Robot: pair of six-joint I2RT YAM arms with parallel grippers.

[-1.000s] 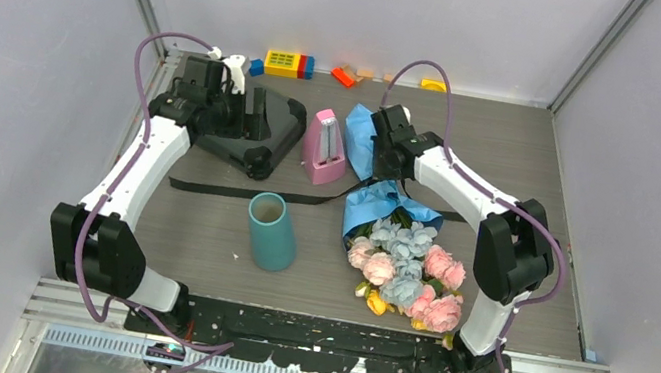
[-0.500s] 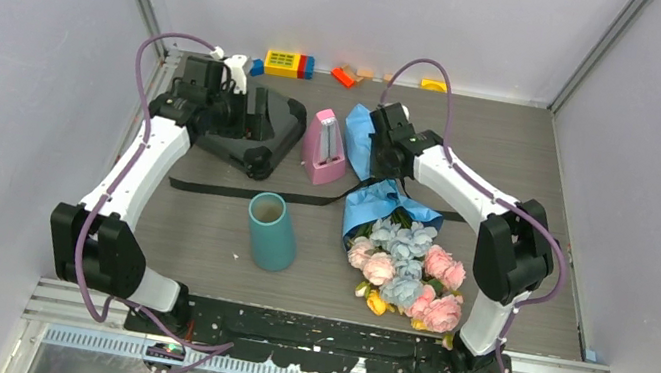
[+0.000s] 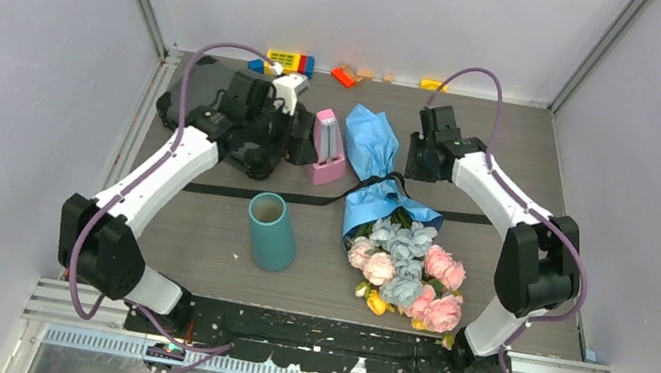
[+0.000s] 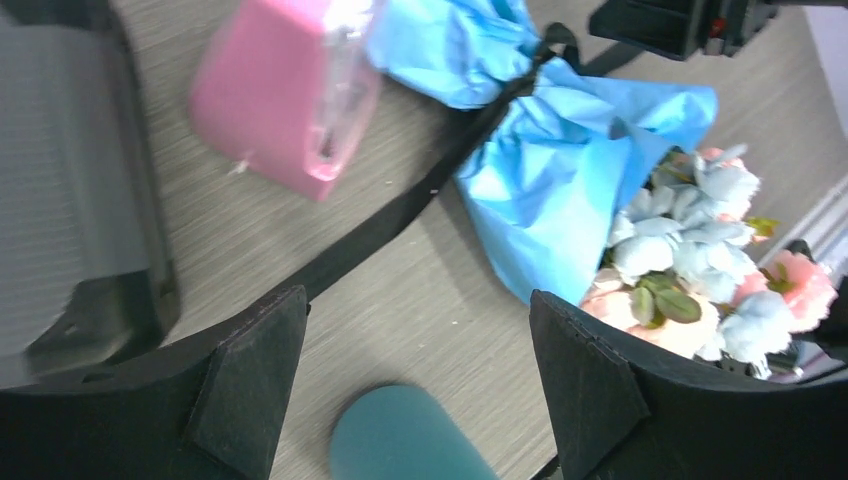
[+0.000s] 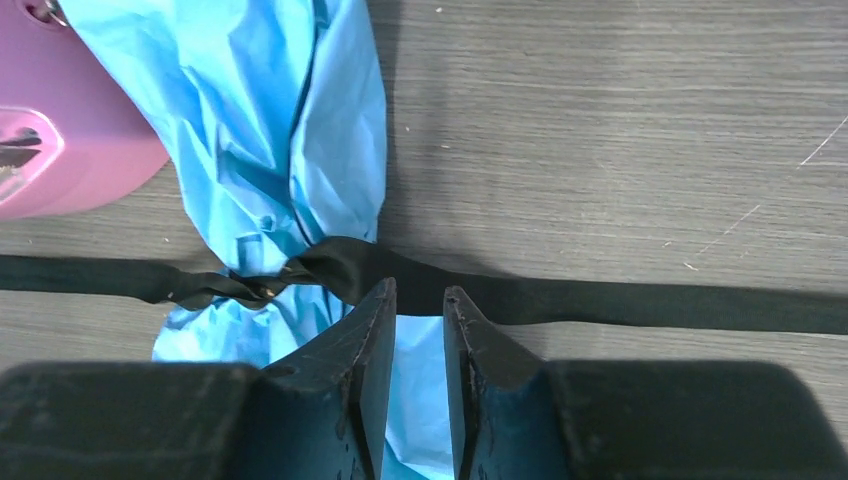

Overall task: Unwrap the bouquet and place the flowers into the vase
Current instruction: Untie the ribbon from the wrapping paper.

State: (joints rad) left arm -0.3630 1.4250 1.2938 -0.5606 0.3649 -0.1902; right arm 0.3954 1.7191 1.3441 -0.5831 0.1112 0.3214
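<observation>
Bouquet (image 3: 391, 227) lies flat on the table (image 3: 517, 137), right of centre. The stem end points to the far side and the blooms to the near edge.

Blue wrap (image 3: 373, 153) is on. Black ribbon (image 3: 244, 191) is tied round its waist, with 1 tail running left across the table and 1 running right under the right arm.

Flowers (image 3: 406, 265) fan out of the wrap's near end: pink, pale blue, and a little yellow at the near side. None are in the vase.

Vase (image 3: 271, 230) is teal and upright, mouth up. It stands left of the blooms, near them but apart.

Pink metronome (image 3: 325, 148) stands just left of the wrap's far end. I cannot tell whether they touch.

Left gripper (image 4: 418, 300) hangs over the table by the metronome. Its jaws are spread wide and nothing sits between them. Its camera looks down on the vase's lower part, the ribbon tail and the wrap.

Right gripper (image 5: 420, 295) is on the right side of the wrap. Its tips are at the ribbon just right of the knot. The jaws are parted by a narrow slit with nothing clamped in it. I cannot tell whether they touch the ribbon.

Dark grey object (image 4: 70, 200) lies at far left, partly under the left arm. Toy blocks (image 3: 289, 60) sit along the far edge.
</observation>
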